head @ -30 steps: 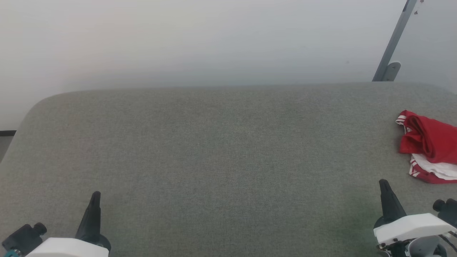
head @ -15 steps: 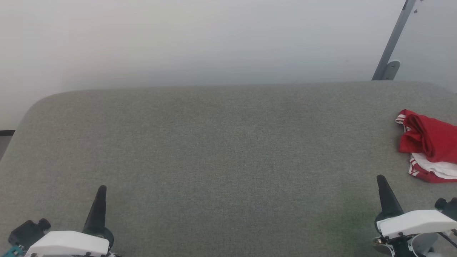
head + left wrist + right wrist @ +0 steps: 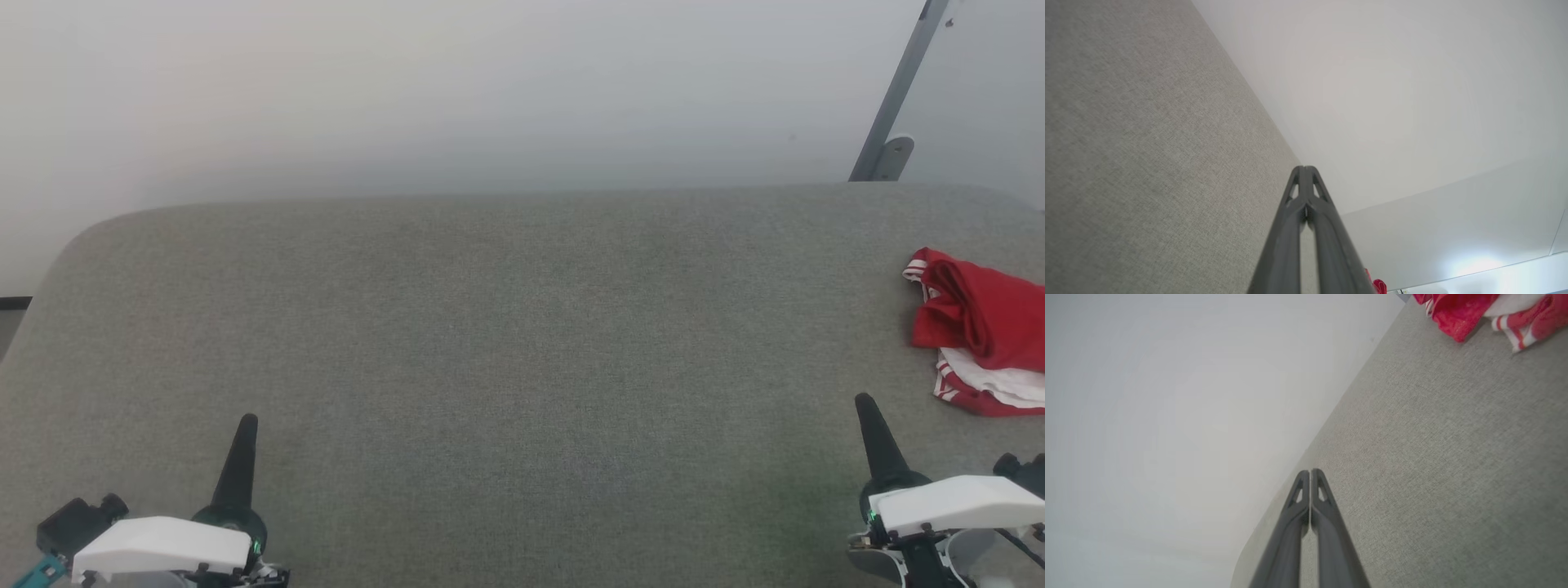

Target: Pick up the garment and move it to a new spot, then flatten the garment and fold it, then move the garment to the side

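The garment (image 3: 976, 331) lies folded at the right edge of the grey fabric table (image 3: 506, 327), bright red with a white panel and striped trim; it is cut off by the head view's right border. It also lies at the top right of the right wrist view (image 3: 1478, 312). My right gripper (image 3: 864, 404) hovers at the lower right, shut and holding nothing, a short way in front of the garment and apart from it. At the lower left my left gripper (image 3: 246, 423) is shut with nothing in it. Both wrist views show fingertips pressed together (image 3: 1304, 168) (image 3: 1310, 471).
A pale wall rises behind the table's far edge. A grey slanted metal bar (image 3: 898, 90) with a bracket stands at the back right. The table's far left corner (image 3: 90, 237) is rounded.
Both grippers have crept forward over the table, the left one also a little to the right. The garment has not moved; the camera shifted very slightly.
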Controlling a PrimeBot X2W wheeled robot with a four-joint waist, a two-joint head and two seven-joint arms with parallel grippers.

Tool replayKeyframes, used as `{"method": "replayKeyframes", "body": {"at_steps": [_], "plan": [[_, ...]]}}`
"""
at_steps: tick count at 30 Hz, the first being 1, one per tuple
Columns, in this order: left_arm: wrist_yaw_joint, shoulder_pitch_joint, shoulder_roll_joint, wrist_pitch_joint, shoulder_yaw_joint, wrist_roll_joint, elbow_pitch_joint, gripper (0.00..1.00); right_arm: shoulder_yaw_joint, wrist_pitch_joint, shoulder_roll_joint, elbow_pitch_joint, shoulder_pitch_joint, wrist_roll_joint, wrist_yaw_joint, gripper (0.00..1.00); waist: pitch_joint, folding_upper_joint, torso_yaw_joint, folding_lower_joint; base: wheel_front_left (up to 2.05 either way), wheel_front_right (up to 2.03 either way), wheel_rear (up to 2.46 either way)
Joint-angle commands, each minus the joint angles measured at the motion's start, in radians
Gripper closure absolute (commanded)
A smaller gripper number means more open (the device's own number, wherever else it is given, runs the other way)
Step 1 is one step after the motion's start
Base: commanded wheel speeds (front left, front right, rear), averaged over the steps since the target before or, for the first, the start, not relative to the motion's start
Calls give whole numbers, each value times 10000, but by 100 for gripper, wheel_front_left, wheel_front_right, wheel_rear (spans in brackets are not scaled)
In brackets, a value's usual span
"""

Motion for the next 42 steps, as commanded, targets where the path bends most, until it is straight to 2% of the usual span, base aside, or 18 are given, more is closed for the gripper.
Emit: {"method": "replayKeyframes", "body": {"at_steps": [1,42], "plan": [[-17,-282,6,76,75,-212,-46,100,-32,77,9,-147,-225,242,-6,100,3,-1,-1,0,0,0,0],[-28,-879,-755,991,231,-2882,269,100,-63,983,267,-400,-374,3793,-6,100,107,-1,-70,0,0,0,0]]}}
